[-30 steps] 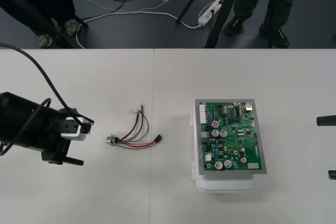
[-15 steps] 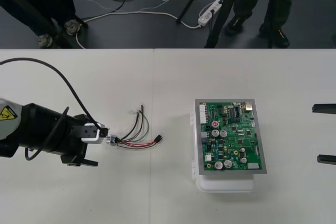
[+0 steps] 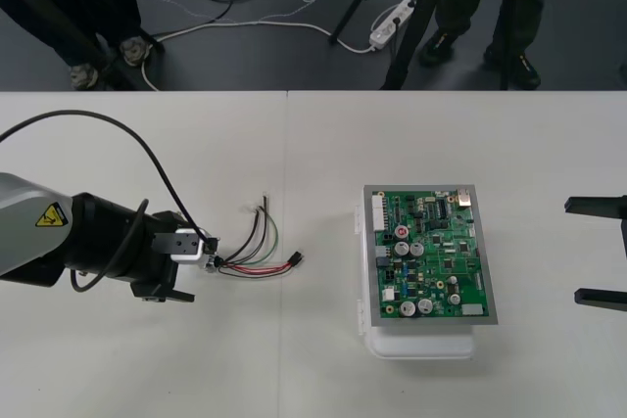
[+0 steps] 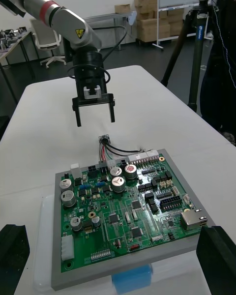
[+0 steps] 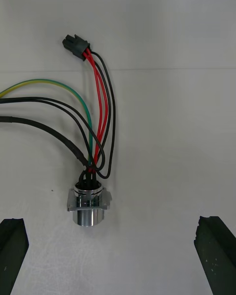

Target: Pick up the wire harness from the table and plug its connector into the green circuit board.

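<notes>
- Red, black and green wires make up the harness (image 3: 250, 259), which lies flat on the surface (image 3: 323, 144), left of the board (image 3: 429, 256) and well apart from it. It has not shifted in the last second.
- Its metal socket (image 5: 88, 207) faces the left arm. Its black plug (image 5: 75, 45) sits at the other end, nearer the board, and is not inserted.
- The left jaws have come in from the left side of the surface. A second ago they were well short of the harness; now they stand over its socket end.
- They are spread wide and hold nothing. In the left wrist view the fingers (image 5: 12, 248) stand far apart with the socket between them, nearer one finger and touching neither.
- The right jaws have edged in from the right side. They too are wide apart and empty, with one finger (image 3: 595, 206) beside the board but clear of it.
- The approach looks nearly done, so closing is the likely next step.
- A grip here would take the socket, not the plug. The plug end would hang loose and probably need the right jaws to steady it.
- The socket sits off-centre, so one finger may push it before both bite.
</notes>
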